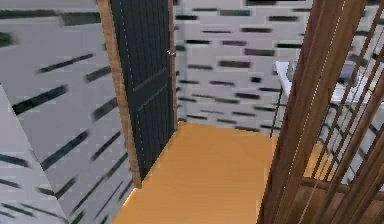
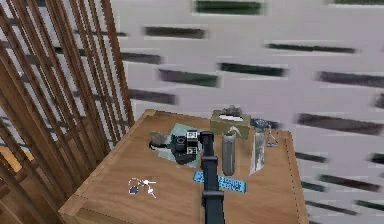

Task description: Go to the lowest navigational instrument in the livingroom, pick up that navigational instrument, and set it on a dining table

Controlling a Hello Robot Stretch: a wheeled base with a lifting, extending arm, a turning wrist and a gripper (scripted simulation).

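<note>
Nearest your camera in the arm side view, the arm (image 2: 212,198) rises as a dark bar from the bottom edge, just right of the middle, over a wooden surface (image 2: 105,185). At its far end the pincer (image 2: 180,146) sits among small items lying on that surface. You cannot tell how the pincer is set or whether it has hold of anything, because items lie at and behind it.

Items on the surface:
- A dark round item (image 2: 158,140) lies just left of the pincer, against a pale blue sheet (image 2: 176,129). Its shape is too small for you to confirm it as the navigational instrument.
- A dark greenish box (image 2: 230,121) stands at the far edge.
- A grey upright cylinder (image 2: 230,152) stands just right of the arm's end.
- A clear glass-like piece (image 2: 260,145) stands beside the cylinder.
- A flat blue strip (image 2: 230,184) lies by the arm.
- A small pale object (image 2: 141,185) lies well apart, toward the view's left.

Wooden slats (image 2: 60,90) stand along the view's left, and a white wall with dark streaks (image 2: 300,70) lies behind.

In the forward view you face a dark door (image 1: 145,80) in a wood frame, an orange wood floor (image 1: 205,170), and slats (image 1: 320,110) at the right. A white stand (image 1: 289,80) shows beyond the slats.
</note>
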